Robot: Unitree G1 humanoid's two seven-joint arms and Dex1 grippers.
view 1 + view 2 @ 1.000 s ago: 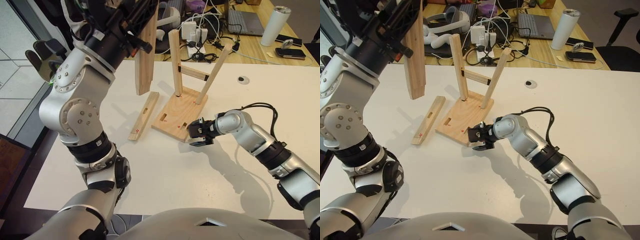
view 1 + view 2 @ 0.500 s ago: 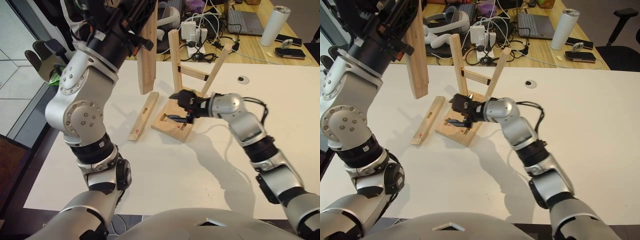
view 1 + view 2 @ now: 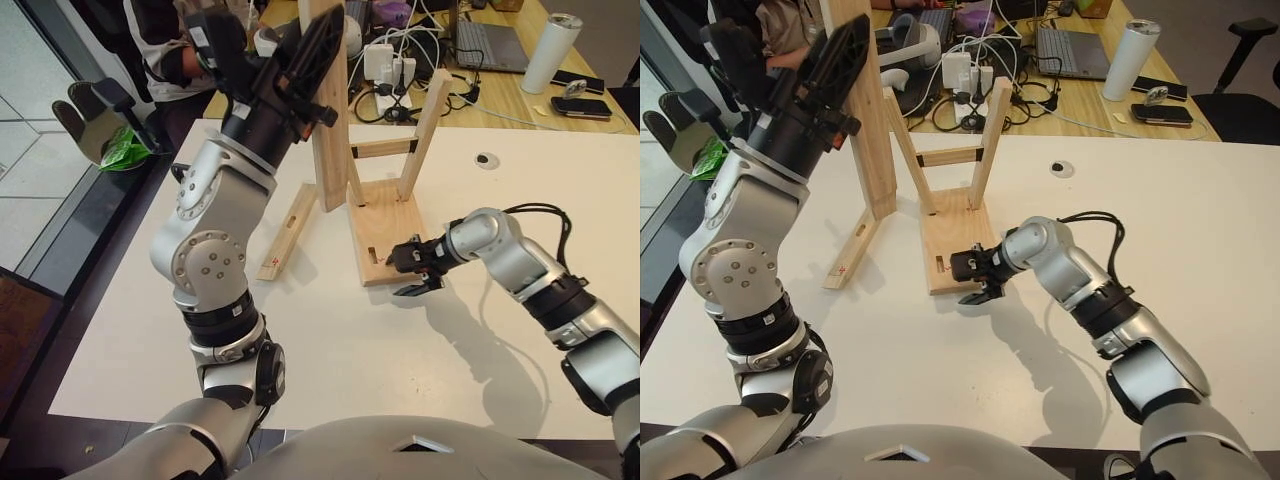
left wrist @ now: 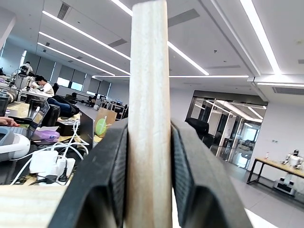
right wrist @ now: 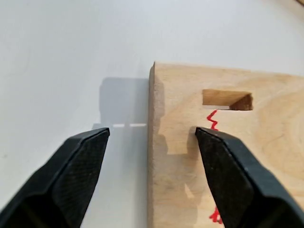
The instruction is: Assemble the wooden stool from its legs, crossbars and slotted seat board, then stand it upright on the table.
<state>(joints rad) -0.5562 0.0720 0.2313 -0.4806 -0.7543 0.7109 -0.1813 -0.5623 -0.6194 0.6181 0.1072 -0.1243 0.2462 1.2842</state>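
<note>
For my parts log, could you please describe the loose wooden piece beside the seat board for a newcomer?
On the table, look to the robot's left of the seat board. The loose piece lies flat there, slotted and red-marked, unlike the legs standing in the board.

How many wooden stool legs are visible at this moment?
4. Two legs stand in the seat board, joined by a crossbar; a third leg lies flat on the table beside the board; the left gripper holds a fourth leg upright. None appears hidden.
</note>
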